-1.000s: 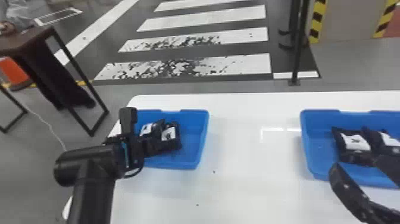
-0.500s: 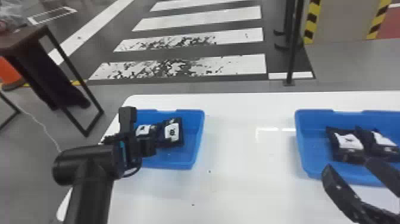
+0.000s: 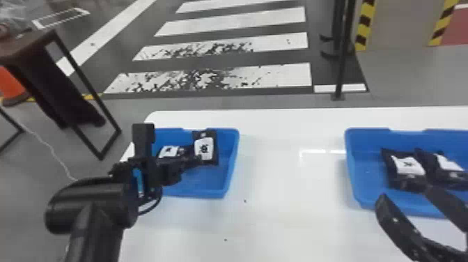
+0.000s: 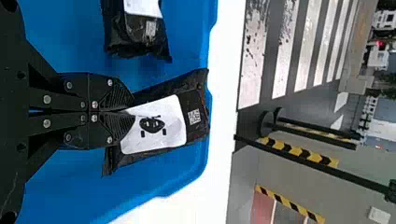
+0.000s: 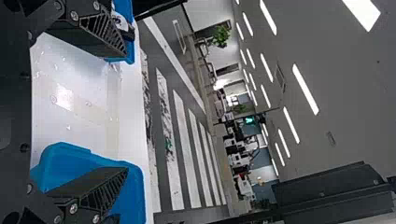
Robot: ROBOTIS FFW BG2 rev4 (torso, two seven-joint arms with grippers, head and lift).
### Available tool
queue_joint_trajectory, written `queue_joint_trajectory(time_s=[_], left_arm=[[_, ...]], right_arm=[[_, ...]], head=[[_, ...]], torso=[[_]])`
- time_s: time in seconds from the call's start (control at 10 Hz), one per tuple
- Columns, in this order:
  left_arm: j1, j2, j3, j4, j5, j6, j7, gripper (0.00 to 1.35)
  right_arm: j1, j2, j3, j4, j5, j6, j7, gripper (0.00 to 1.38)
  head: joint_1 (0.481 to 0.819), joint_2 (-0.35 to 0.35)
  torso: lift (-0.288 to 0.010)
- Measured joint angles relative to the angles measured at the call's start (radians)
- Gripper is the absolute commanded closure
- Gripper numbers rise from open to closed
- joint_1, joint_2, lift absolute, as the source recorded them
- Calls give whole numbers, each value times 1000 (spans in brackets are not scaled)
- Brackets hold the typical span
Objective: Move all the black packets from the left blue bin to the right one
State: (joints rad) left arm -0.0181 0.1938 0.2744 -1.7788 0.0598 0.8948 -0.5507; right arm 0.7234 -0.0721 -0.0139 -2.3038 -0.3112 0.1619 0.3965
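Observation:
Above the left blue bin (image 3: 231, 163), my left gripper (image 3: 199, 159) is shut on a black packet (image 3: 204, 149), whose white label faces up. In the left wrist view the left gripper (image 4: 127, 112) pinches the edge of that packet (image 4: 194, 100) beside its label. A second black packet (image 3: 168, 152) lies to its left in the bin, partly hidden by the gripper. Two black packets (image 3: 408, 166) (image 3: 449, 163) lie in the right blue bin (image 3: 352, 174). My right gripper (image 3: 405, 194) stands open before that bin; in its wrist view the right gripper (image 5: 125, 111) holds nothing.
The white table (image 3: 285, 209) stretches between and in front of the bins. Beyond its far edge stand a black post (image 3: 343, 62) and, at the left, a dark side table (image 3: 28, 45) on the floor.
The packet in my left gripper has turned more upright and shifted away from the other packet, toward the bin's far right part. The right gripper remains open by the right bin.

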Motion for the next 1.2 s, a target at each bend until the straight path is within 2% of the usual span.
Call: queue_joint_trajectory(time_s=[0.2, 0.4, 0.6, 0.8, 1.2], left_arm=[[108, -6, 1, -185, 63, 12, -24, 1170], [169, -11, -37, -298, 134, -10, -44, 1170], [182, -11, -105, -351, 211, -45, -58, 1168], [176, -10, -189, -375, 272, -60, -64, 1170], [170, -5, -309, -377, 338, -51, -68, 1170]], right_arm=[[-9, 0, 0, -2, -14, 3, 17, 173], [-44, -2, 6, 3, -35, 26, 57, 173], [-112, -19, 56, 47, -109, 59, 95, 173], [-183, -37, 109, 101, -191, 74, 98, 174], [-294, -65, 114, 188, -298, 76, 87, 176]], head=[[695, 211], [695, 171], [695, 132], [695, 98], [695, 4]], torso=[[-140], [-140], [-140], [-140], [-140]])
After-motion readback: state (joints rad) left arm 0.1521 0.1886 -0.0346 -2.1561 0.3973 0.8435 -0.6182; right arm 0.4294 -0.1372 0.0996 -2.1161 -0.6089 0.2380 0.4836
